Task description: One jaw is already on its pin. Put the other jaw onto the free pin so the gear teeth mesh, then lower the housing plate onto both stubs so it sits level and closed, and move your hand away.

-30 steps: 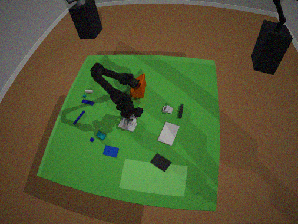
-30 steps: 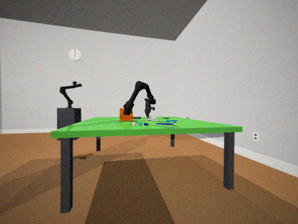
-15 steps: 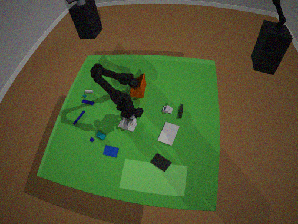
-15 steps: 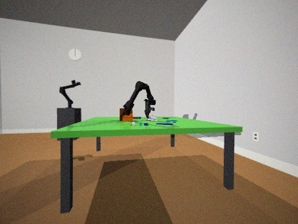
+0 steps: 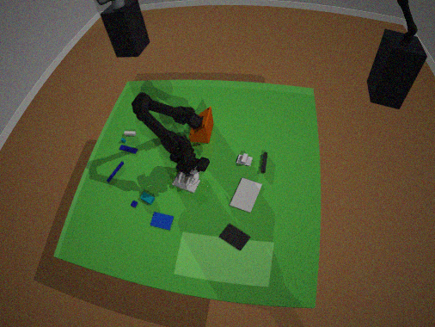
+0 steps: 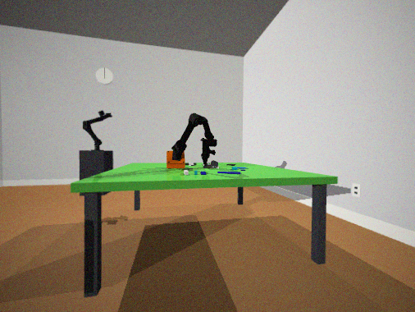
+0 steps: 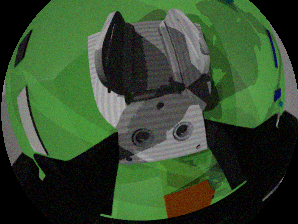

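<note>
My gripper (image 5: 187, 173) (image 6: 205, 164) (image 7: 160, 131) is shut on the housing plate (image 7: 161, 119), a light grey plate with two round holes. The gripper holds it at or just above the near part of the pale base plate (image 5: 186, 188) (image 7: 101, 104); the gap, if any, cannot be told. Two jaws stand side by side on the base beyond the held plate: a left jaw (image 7: 106, 56), mostly in shadow, and a right jaw (image 7: 190, 44), paler. Their near ends meet the held plate's far edge in the wrist view. The pins, stubs and gear teeth are hidden or too dark to tell.
An orange box (image 5: 202, 131) (image 6: 175, 160) stands by the arm's base. A small white part (image 5: 244, 160), a dark bar (image 5: 263, 163), a white panel (image 5: 246, 194) and a black panel (image 5: 235, 237) lie right of the base. A teal block (image 5: 147, 197) and blue pieces lie left.
</note>
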### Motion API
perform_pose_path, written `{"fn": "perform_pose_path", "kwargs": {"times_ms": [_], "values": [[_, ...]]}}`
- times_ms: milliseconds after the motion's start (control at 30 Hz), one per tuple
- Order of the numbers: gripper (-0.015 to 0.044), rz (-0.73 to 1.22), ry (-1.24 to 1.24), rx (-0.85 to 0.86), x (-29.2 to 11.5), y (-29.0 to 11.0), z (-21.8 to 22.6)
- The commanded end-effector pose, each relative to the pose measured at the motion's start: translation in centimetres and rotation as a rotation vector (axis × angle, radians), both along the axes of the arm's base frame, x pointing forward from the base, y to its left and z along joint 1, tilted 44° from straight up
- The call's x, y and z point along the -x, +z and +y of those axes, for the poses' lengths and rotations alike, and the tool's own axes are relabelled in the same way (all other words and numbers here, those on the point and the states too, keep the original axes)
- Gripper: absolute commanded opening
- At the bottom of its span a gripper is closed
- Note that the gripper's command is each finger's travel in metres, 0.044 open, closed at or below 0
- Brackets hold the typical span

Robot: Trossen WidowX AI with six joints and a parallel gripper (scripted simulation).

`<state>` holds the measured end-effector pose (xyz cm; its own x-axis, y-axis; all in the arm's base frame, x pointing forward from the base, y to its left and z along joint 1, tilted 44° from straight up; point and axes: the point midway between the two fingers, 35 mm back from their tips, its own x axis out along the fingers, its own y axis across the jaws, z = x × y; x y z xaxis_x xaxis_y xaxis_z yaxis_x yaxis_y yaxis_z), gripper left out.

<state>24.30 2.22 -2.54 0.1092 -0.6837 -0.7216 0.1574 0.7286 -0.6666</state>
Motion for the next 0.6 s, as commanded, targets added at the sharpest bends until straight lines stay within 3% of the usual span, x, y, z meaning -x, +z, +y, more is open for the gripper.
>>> {"fn": "perform_pose_path", "kwargs": {"times_ms": [0, 567], "values": [[0.0351, 0.003, 0.004, 0.004, 0.05, -0.05, -0.08], [0.0351, 0.003, 0.005, 0.004, 0.01, -0.35, -0.38]]}}
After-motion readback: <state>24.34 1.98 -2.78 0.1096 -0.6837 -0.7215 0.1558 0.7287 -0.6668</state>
